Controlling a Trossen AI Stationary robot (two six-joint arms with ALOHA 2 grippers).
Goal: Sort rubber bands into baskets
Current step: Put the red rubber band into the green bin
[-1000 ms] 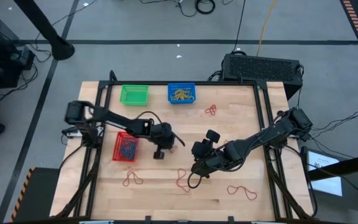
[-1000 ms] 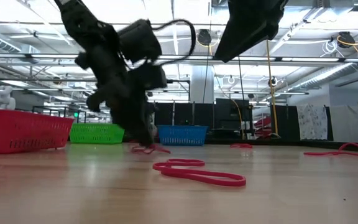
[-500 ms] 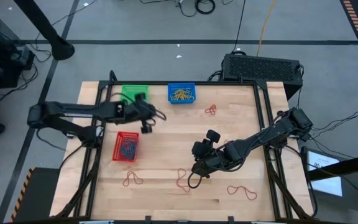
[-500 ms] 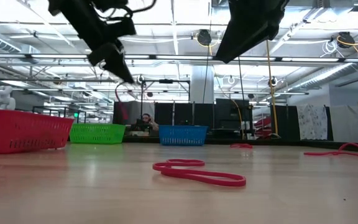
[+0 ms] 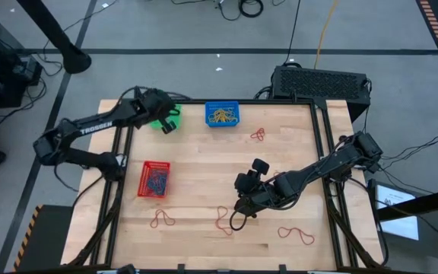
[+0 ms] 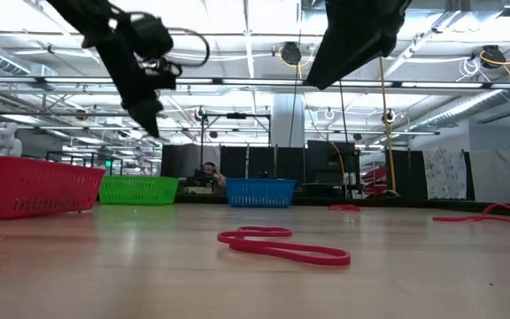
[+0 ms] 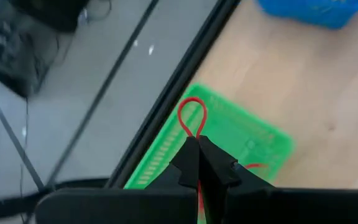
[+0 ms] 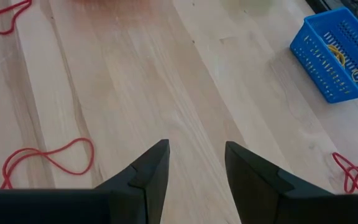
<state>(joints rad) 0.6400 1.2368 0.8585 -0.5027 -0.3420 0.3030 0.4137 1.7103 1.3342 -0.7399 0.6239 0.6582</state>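
My left gripper (image 5: 167,126) hangs over the green basket (image 5: 160,114) at the table's far left, shut on a red rubber band (image 7: 192,118). In the low view it (image 6: 151,124) is high above the table. My right gripper (image 5: 243,204) waits open above the table's middle (image 8: 194,149), holding nothing. The blue basket (image 5: 222,114) holds yellow bands. The red basket (image 5: 153,180) holds dark bands. Loose red bands lie flat on the wood at the near side (image 5: 162,221), (image 5: 223,221), (image 5: 295,234) and at the far side (image 5: 258,135). My left gripper pinches the red rubber band between its two shut fingertips. A small loop of the band (image 7: 192,116) sticks out beyond the tips. The fingers slant down from the near side, and the band is lifted clear above the green basket (image 7: 229,140).
A black box (image 5: 319,82) stands beyond the table's far right edge. Black frame rails (image 5: 120,137) run along the left and right sides. A long red band (image 6: 282,246) lies near the front in the low view. Bare wood lies between the baskets and my right arm.
My left gripper has risen from the table's middle beside the red basket. It has swung toward the far left edge to above the green basket, turning as it went. It has stayed shut on the red band, which is lifted clear of the table.
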